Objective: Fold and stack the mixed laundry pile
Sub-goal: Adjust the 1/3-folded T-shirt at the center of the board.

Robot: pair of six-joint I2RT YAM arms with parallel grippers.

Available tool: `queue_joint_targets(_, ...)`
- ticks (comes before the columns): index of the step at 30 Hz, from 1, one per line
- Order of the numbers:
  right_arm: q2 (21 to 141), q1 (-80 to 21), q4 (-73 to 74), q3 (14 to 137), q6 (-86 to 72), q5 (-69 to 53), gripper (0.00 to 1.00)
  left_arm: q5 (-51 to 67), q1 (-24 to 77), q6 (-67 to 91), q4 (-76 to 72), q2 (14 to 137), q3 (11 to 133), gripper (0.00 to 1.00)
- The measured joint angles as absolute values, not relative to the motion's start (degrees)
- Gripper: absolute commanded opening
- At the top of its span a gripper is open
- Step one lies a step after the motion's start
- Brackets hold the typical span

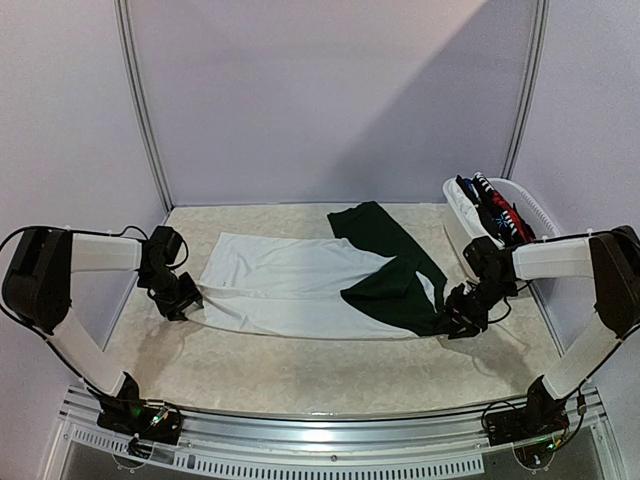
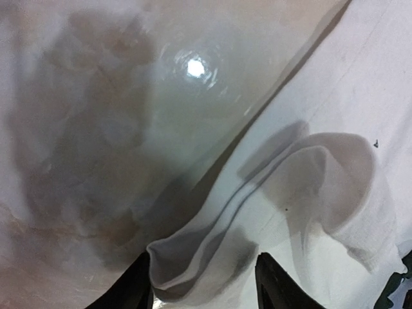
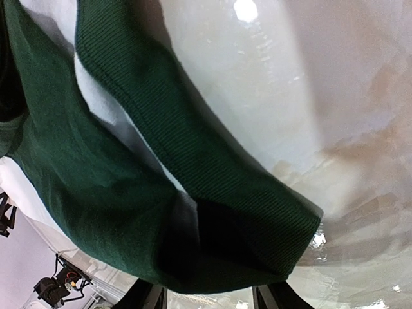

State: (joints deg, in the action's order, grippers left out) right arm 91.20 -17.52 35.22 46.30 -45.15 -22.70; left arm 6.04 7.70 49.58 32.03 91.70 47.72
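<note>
A pale, glossy table stood inside a plain white booth, with two black-and-white robot arms reaching in from the near edge. A white shirt lay spread flat across the middle of the table, its long side running left to right. A green piece lay over the shirt's right end, one strip of it running toward the back of the table and the rest folded across the shirt's near right corner.

The left gripper sat low at the shirt's left edge. From the left wrist we saw its two dark fingers standing apart with a bunched fold of the shirt's hem lying in the gap between them, so we read it as not yet pinching the white shirt. The fold stood a little off the table and cast a shadow beneath it.

The right gripper sat low at the near right corner of the green piece. From the right wrist, a ribbed green edge ran down between its fingers and filled the space there; it was closing on the green piece.

At the back right stood a white tub, tilted, with the rest of the pile in it: dark, red and striped cloth that we could not tell apart.
</note>
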Motion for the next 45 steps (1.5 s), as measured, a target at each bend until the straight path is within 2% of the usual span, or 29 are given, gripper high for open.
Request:
queue_joint_targets(4,91.1,-17.3,34.2,45.8,-45.4,-22.6,0.35,6.5,7.6,49.6,31.3,91.4,47.3,0.53)
queue_joint_targets(7,90.7,-17.2,33.7,45.3,-45.8,-22.1,0.29,6.9,7.6,49.6,30.9,91.4,47.2,0.46)
queue_joint_targets(11,90.3,-17.2,33.1,44.8,-46.0,-20.5,0.16,7.1,7.6,49.9,30.1,91.4,46.5,0.08)
queue_joint_targets(12,90.3,-17.2,32.9,44.8,-45.8,-20.2,0.12,7.3,7.5,49.4,29.6,91.4,46.0,0.02)
queue_joint_targets(13,90.3,-17.2,32.7,44.8,-46.1,-19.6,0.09,7.5,7.5,49.8,29.2,91.4,45.8,0.00)
queue_joint_targets(16,90.4,-17.2,32.2,44.7,-45.9,-18.5,0.00,8.3,7.4,49.7,28.6,91.4,45.5,0.00)
queue_joint_targets(21,90.7,-17.2,33.6,47.0,-44.9,-17.1,0.00,8.3,7.4,49.4,30.6,91.4,46.5,0.00)
queue_joint_targets(30,90.0,-17.2,39.9,57.9,-42.9,-15.7,0.00,6.6,7.4,48.9,39.7,86.9,52.9,0.00)
queue_joint_targets(42,86.5,-17.2,46.0,58.8,-43.5,-16.4,0.00,7.3,7.4,50.9,43.0,82.9,49.0,0.00)
queue_joint_targets(45,88.0,-17.3,51.3,64.9,-43.3,-16.7,0.00,8.1,7.4,51.2,45.2,83.7,50.8,0.00)
